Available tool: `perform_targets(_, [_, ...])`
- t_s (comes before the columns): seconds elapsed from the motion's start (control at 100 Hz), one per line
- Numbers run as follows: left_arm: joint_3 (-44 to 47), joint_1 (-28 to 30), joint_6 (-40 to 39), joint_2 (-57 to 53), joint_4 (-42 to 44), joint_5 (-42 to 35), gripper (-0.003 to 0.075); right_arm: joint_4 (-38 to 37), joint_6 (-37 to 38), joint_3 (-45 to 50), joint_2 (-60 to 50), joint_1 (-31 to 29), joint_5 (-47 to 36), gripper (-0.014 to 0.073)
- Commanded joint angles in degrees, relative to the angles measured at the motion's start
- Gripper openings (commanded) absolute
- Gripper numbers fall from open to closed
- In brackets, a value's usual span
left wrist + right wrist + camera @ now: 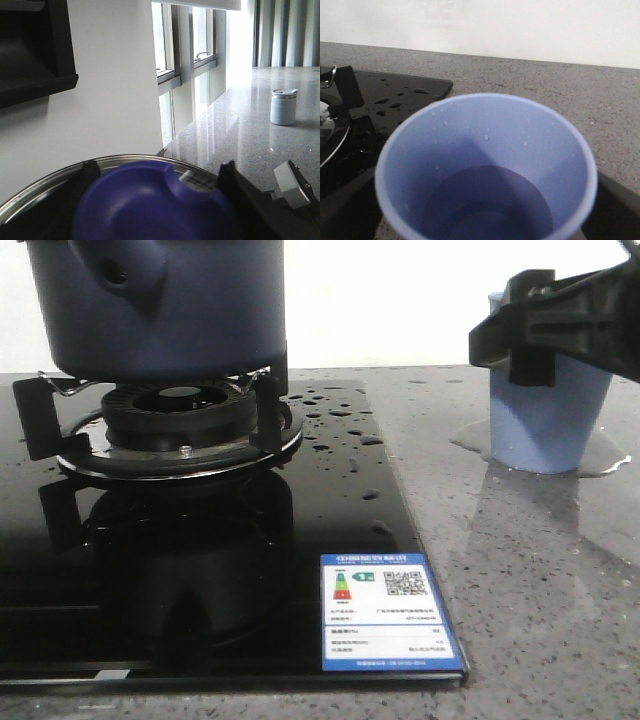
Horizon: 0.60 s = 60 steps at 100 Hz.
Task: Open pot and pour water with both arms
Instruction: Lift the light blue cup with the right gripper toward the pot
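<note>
Pot (160,305) sits on burner, left pincer (155,200) gripping its lid, right pincer (540,325) clasping the cup (548,425) — tip slowly, centred, surface's wet!

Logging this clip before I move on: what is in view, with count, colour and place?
pot: one, navy blue, on the burner
burner: one, black, left on the stove
stove: one, glossy black, left on the counter
water: clear drops on the stove
cup: one, light blue, right on the counter
lid: one, blue
canister: one, grey, farther along the counter
left end effector: black, around the lid
right end effector: black, at the cup
</note>
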Motion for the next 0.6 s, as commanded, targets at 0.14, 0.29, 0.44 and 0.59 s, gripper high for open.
perform_targets(0.14, [-2.3,-0.1,-0.5,-1.8,-5.8,1.7,0.0270,-2.3,3.9,-1.8,3.5,-1.7,-7.3,0.0570])
perform_targets(0.29, [-2.3,-0.1,-0.5,-1.8,-5.8,1.8,0.0270,-4.8,8.8,-1.8,5.0,-4.5,-10.1,0.0447])
perform_targets(0.44, [-2.3,-0.1,-0.5,-1.8,-5.8,1.8,0.0270,-10.1,12.8,-1.8,5.1,-6.1,-9.1,0.0349])
perform_targets(0.59, [-2.3,-0.1,-0.5,-1.8,-5.8,1.8,0.0270,-12.5,13.0,-1.8,4.8,-6.1,-9.1,0.0222])
